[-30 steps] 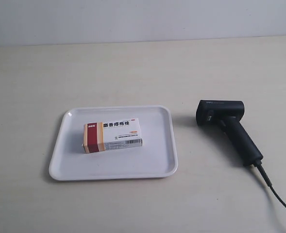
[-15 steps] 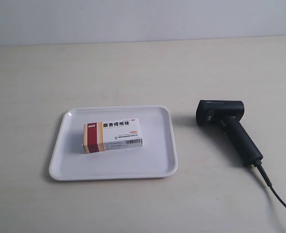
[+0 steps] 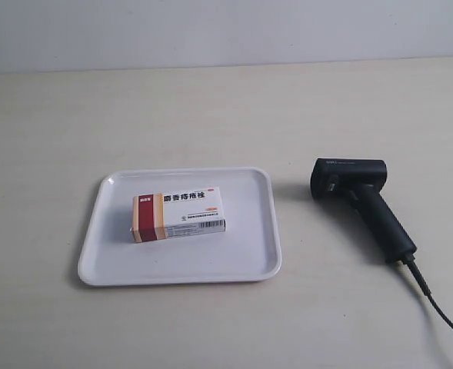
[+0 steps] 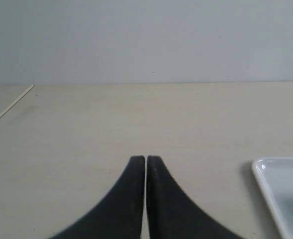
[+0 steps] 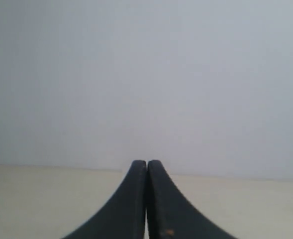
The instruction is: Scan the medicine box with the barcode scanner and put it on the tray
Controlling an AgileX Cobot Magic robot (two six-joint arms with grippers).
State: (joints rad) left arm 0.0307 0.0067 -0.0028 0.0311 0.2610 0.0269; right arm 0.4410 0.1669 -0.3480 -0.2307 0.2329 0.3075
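Note:
The white medicine box (image 3: 178, 214), with its dark red and orange band at one end, lies flat in the middle of the white tray (image 3: 245, 261). To the right of the tray in the exterior view, the black barcode scanner (image 3: 361, 201) lies on its side, its cable (image 3: 434, 304) trailing off toward the near corner. No arm shows in the exterior view. My left gripper (image 4: 146, 159) is shut on nothing above bare table, with a corner of the tray (image 4: 278, 186) beside it. My right gripper (image 5: 146, 163) is shut on nothing and faces the wall.
A pale beige table (image 3: 211, 115) carries everything, and a light grey wall (image 3: 226, 31) runs along its far edge. In the left wrist view a thin line (image 4: 9, 107) crosses the table surface off to one side.

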